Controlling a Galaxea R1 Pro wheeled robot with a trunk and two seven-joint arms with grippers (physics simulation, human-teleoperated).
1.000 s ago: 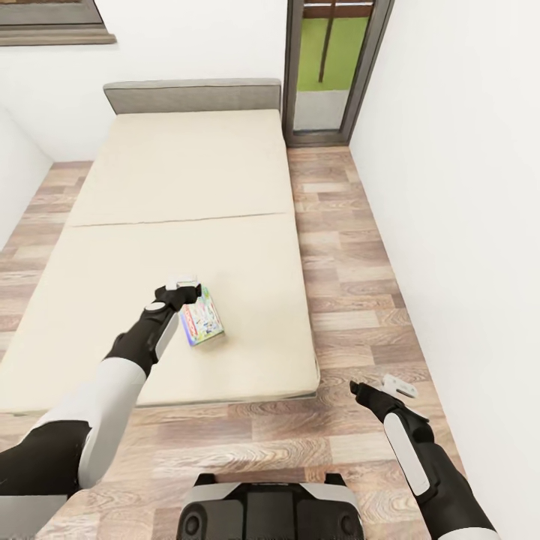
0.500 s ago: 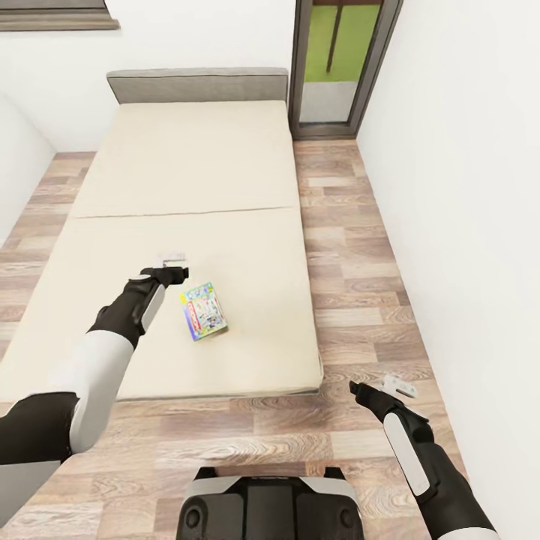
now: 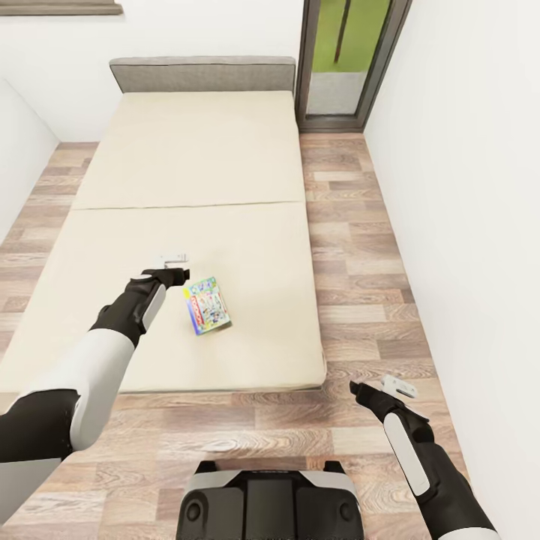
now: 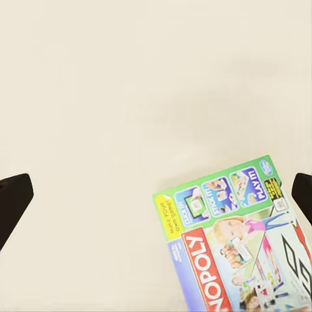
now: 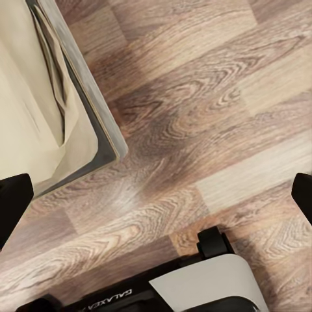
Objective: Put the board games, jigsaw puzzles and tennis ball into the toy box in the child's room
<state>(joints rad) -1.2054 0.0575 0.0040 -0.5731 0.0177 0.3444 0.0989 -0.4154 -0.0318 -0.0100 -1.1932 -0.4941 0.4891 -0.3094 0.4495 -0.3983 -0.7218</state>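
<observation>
Left gripper pulled back off board game since a second ago; now hovers just beside it, jaws apart, empty. Game lies flat on bed, near foot end. Right gripper hangs over floor, fingers spread, empty. Judged early: game not yet grasped, toy box trip remains.

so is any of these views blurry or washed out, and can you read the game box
Head view: evenly lit and sharp, the board game too small to read on the bed. Left wrist view: slightly soft, mattress flat and nearly shadowless, "NOPOLY" legible on the box. Right wrist view: wood floor grain crisp, no glare.
</observation>
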